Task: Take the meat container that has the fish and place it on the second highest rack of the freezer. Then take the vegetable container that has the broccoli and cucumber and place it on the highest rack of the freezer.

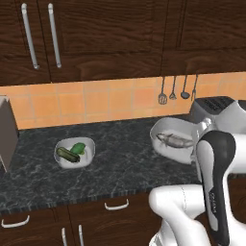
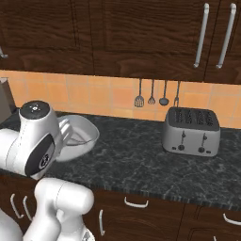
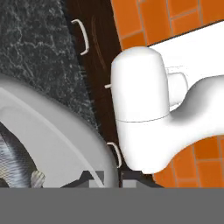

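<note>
Item: meat container (image 1: 169, 139) with fish (image 1: 175, 140), claw clamping its rim.

Left base view: riding above the counter (image 1: 120, 168); vegetable container (image 1: 75, 153) sitting apart. Right base view: bowl beside the arm, toaster (image 2: 191, 131) unlabelled. Hand view: fingertips (image 3: 91, 178) pinching the thin rim; rigid, light, probably slippery.

We see the meat container (image 3: 57, 144) curving across the lower left, its pale rim caught between our closed jaws at the bottom edge. The fish (image 3: 15, 162) lies inside it. Behind runs the dark marbled surface (image 3: 35, 39), with dark cabinet fronts (image 3: 98, 48) beside it.
</note>
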Motion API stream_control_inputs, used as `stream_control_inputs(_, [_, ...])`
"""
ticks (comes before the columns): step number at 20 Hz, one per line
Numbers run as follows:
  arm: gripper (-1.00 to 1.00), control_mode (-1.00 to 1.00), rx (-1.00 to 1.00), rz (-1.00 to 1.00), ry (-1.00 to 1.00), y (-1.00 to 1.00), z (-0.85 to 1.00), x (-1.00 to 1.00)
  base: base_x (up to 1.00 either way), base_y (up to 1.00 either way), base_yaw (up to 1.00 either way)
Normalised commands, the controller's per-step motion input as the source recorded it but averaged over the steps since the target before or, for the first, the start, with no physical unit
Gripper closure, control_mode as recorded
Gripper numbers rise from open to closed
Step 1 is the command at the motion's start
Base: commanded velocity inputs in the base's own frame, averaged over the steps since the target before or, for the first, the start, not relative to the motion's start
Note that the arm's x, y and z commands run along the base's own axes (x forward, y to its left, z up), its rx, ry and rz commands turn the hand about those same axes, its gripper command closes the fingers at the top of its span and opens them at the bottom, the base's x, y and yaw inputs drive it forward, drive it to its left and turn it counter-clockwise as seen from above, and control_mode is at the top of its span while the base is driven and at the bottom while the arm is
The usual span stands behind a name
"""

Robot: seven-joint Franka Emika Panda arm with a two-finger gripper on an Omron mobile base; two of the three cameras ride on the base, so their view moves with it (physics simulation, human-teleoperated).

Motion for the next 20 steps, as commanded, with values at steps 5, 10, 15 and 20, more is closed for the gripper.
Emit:
stream_control_inputs(5, [1.00,-1.00,0.00,-0.03,-0.01,-0.29,0.64,-0.89,0.00,0.00,0.00])
stream_control_inputs(10, [1.00,-1.00,0.00,-0.01,0.00,-0.05,0.55,-0.59,0.00,0.00,0.00])
stream_control_inputs(15, [1.00,-1.00,-0.01,-0.03,-0.06,0.00,0.33,-0.27,0.00,0.00,0.00])
stream_control_inputs(20, [1.00,-1.00,0.00,-0.06,-0.49,0.00,0.06,-0.23,0.00,0.00,0.00])
